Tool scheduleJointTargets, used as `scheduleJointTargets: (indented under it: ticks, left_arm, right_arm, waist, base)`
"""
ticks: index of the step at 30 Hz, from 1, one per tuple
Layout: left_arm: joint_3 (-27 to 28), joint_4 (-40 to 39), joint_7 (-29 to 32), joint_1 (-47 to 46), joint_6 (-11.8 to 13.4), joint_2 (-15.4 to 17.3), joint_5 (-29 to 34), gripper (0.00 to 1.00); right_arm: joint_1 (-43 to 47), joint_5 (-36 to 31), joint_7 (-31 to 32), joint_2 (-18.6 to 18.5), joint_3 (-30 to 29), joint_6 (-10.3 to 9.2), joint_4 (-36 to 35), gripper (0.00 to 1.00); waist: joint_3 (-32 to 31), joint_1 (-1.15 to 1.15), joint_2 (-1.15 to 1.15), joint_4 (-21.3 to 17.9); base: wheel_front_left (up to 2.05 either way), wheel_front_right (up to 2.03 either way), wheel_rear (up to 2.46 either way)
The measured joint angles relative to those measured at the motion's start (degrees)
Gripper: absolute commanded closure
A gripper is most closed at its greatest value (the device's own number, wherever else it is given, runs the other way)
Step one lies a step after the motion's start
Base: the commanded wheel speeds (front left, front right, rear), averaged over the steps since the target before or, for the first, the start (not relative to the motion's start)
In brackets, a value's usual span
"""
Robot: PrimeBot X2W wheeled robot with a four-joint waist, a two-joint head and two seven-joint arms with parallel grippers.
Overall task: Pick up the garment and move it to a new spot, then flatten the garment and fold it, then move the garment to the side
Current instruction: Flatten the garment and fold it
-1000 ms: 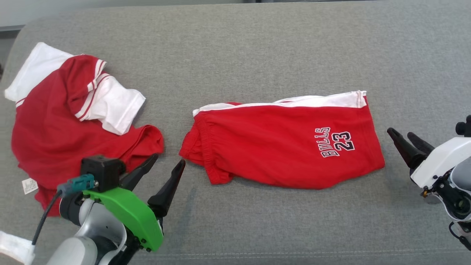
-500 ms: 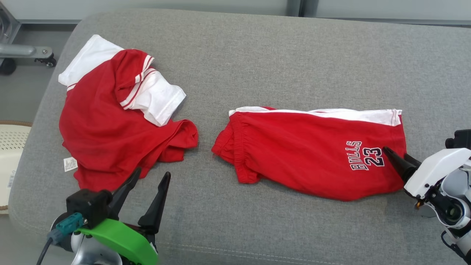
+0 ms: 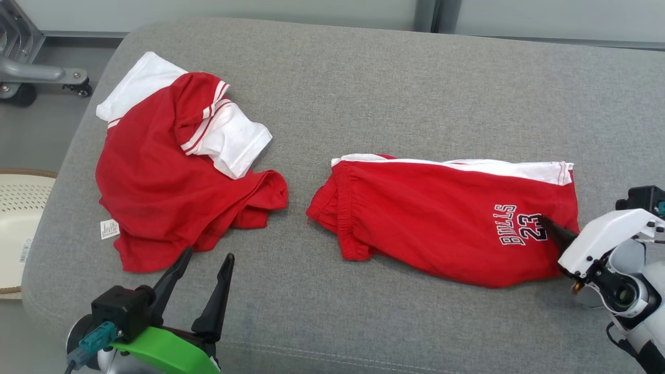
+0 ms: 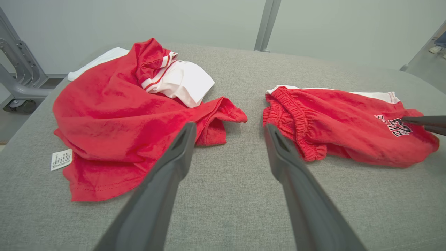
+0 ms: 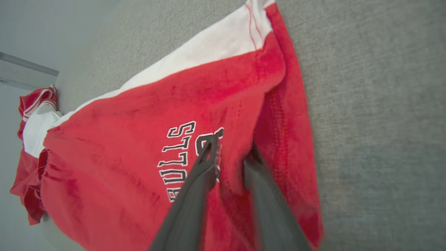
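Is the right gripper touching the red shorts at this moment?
Touching. The right wrist view shows the right gripper with both fingertips pressed into the red shorts, a fold of cloth bunched between them.

I'm looking down on a wide grey upholstered cushion point(image 3: 363, 78), coarse weave, with a stitched seam point(image 3: 363, 358) running along its near edge. Behind it I've got pale, plain wall panels point(image 3: 234, 8) split by a grey upright post point(image 3: 427, 14). Off the left end there's smooth grey floor point(image 3: 47, 140), and a grey metal frame point(image 3: 31, 72) on a black caster point(image 3: 78, 88) sits in the far corner. Nearer, at the left edge, a cream perforated basket point(image 3: 21, 208). Light is soft and even, shadows faint.
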Motion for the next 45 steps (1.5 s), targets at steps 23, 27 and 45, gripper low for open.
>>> scheduleJointTargets:
  ticks: [23,27,45]
  left_arm:
    - [0.44,1.25,-3.20,1.76,0.00,-1.20,-0.60,0.00]
    - [0.43,1.35,-3.21,1.75,-0.01,-1.21,-0.63,0.00]
    - [0.12,0.90,-3.43,0.28,-0.67,-1.07,-1.02,0.00]
  right_arm:
    - [-4.20,-1.07,1.03,-0.53,0.79,1.66,3.52,0.00]
    - [-4.61,-2.58,1.26,-1.72,1.33,1.66,4.30,0.00]
    - [-8.44,-2.35,5.33,-1.20,2.30,1.69,5.09,0.43]
  waist:
    - [1.10,0.00,0.00,-1.21]
    - [1.42,0.00,0.00,-1.35]
    - [4.16,0.00,0.00,-1.51]
  base:
    - [0.00,0.00,0.00]
    - [0.00,0.00,0.00]
    - [0.00,0.00,0.00]
